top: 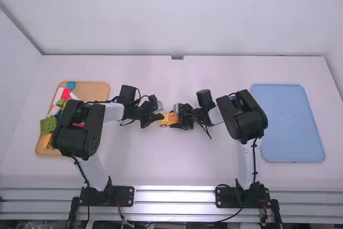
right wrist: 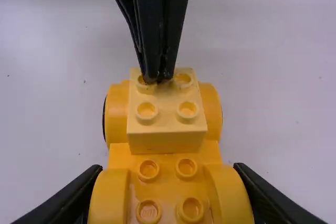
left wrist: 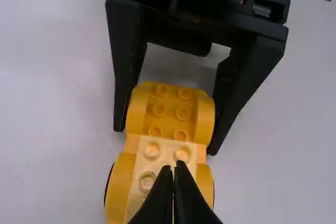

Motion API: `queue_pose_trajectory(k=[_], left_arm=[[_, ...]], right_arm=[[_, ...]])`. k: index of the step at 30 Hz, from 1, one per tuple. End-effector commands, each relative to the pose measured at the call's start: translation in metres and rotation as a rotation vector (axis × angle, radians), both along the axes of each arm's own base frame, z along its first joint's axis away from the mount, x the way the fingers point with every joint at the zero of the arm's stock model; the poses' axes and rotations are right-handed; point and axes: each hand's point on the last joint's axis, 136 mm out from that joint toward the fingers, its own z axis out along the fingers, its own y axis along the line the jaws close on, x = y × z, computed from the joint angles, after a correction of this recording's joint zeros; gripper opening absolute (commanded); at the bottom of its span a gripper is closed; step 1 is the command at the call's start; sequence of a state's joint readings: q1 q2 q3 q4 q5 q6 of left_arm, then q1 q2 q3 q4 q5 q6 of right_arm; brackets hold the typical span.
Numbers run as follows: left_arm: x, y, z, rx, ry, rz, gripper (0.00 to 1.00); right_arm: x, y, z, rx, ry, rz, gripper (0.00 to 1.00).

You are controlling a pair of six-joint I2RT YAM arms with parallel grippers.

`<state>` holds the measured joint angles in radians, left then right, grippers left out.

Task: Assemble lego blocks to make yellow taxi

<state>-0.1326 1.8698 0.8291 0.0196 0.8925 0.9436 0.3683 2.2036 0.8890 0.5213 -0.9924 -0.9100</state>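
The yellow car (right wrist: 167, 156) is a low, deep yellow base with rounded fenders bulging at both ends and a thin dark edge showing beneath one of them. On the end toward my left arm sits a pale yellow block (right wrist: 167, 139), creamier than the base and studded on top; at the car's other end the base's own round studs lie bare between the fenders.

The car is near the middle of my white bench (top: 161, 164). Well to its left is a tan tray (top: 96, 89) with blocks in red, green, white, blue and yellow; well to its right lies a pale blue tray (top: 286, 122). Beyond the car, past the bench's far edge, rises a plain white wall (top: 187, 14), and on the near side a metal rail (top: 174, 194) carries my arms' bases.

My left gripper (top: 161, 116) has its fingers pressed together, nothing between them, their tips touching the pale block's top among its studs. My right gripper (top: 175, 119) is parted just to the car's width, gripping it by the fenders at the end away from the pale block.
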Motion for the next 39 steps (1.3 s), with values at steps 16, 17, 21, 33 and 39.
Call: queue_pose_trajectory(k=[16, 17, 21, 33, 39], left_arm=[[0.010, 0.014, 0.001, 0.164, -0.016, 0.082, 0.02], [0.013, 0.016, 0.014, 0.156, -0.041, 0.095, 0.02], [0.011, 0.014, 0.042, 0.145, -0.101, 0.095, 0.02], [0.013, 0.043, 0.108, 0.128, -0.142, 0.287, 0.39], [0.011, 0.044, 0.106, 0.126, -0.128, 0.294, 0.99]], right_arm=[[0.020, -0.012, -0.019, -0.107, -0.010, -0.104, 0.61], [0.020, -0.014, -0.019, -0.106, -0.007, -0.107, 0.62], [0.021, -0.019, -0.022, -0.118, 0.014, -0.121, 0.62], [0.019, -0.035, -0.028, -0.139, 0.053, -0.129, 0.67], [0.019, -0.039, -0.026, -0.169, 0.050, -0.136, 0.76]])
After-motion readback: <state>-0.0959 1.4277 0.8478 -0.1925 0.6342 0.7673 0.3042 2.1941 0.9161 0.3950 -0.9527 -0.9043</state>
